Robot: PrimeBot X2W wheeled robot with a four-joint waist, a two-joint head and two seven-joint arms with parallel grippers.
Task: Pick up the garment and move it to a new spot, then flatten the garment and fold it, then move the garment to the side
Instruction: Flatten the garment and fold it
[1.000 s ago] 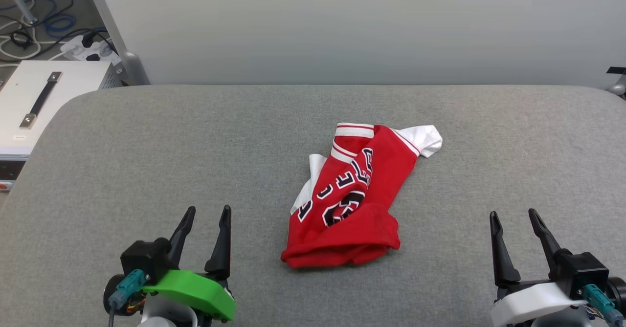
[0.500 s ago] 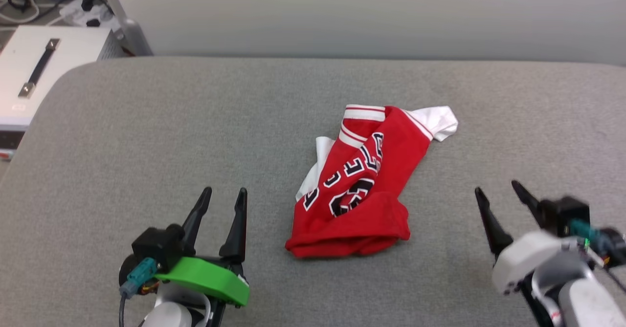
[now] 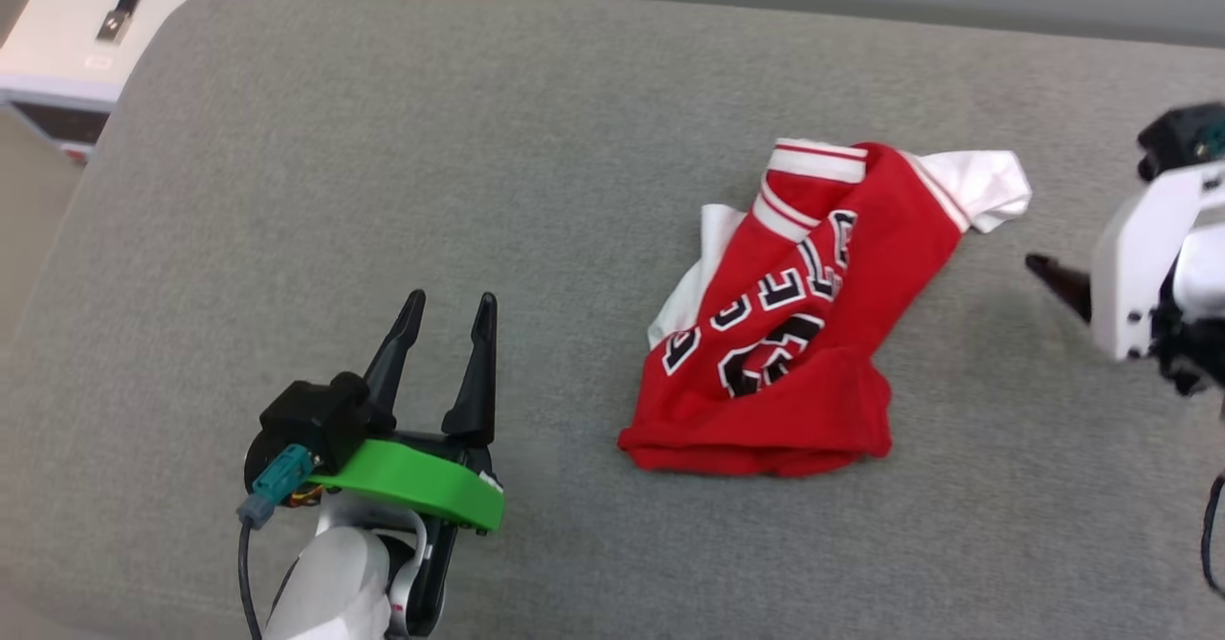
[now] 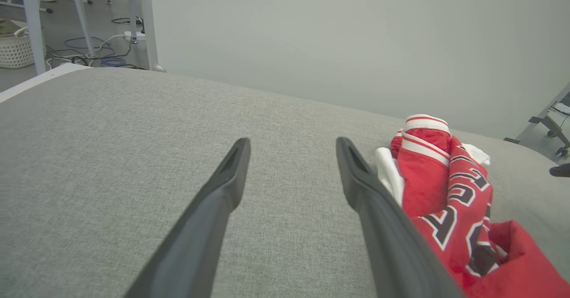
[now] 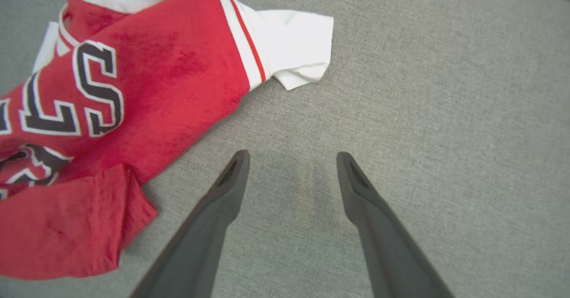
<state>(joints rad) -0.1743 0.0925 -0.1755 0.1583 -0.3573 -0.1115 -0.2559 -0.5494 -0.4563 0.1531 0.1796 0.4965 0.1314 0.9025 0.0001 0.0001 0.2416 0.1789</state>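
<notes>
The garment (image 3: 794, 334), a red jersey with white sleeves and black lettering, lies crumpled right of centre on the grey cloth-covered table (image 3: 431, 114). My left gripper (image 3: 450, 297) is open at the lower left, a good gap to the left of the garment, with nothing between its fingers. In the left wrist view the garment (image 4: 445, 186) lies just right of the open left gripper (image 4: 292, 140). My right gripper (image 5: 292, 155) is open and points down at bare cloth beside the garment (image 5: 133, 88), below its white sleeve (image 5: 294, 48). One dark right fingertip (image 3: 1043, 270) shows in the head view.
A white box with a dark handle (image 3: 96, 28) stands off the table's far left corner. A pale wall rises behind the table's far edge (image 4: 311, 44), with metal legs and cables (image 4: 89, 53) on the floor at the left. Bare grey cloth surrounds the garment.
The head camera has tipped down and turned, shifting the whole picture. My right arm has lowered and swung forward to the garment's right side, fingers now aimed down. The left gripper has barely moved.
</notes>
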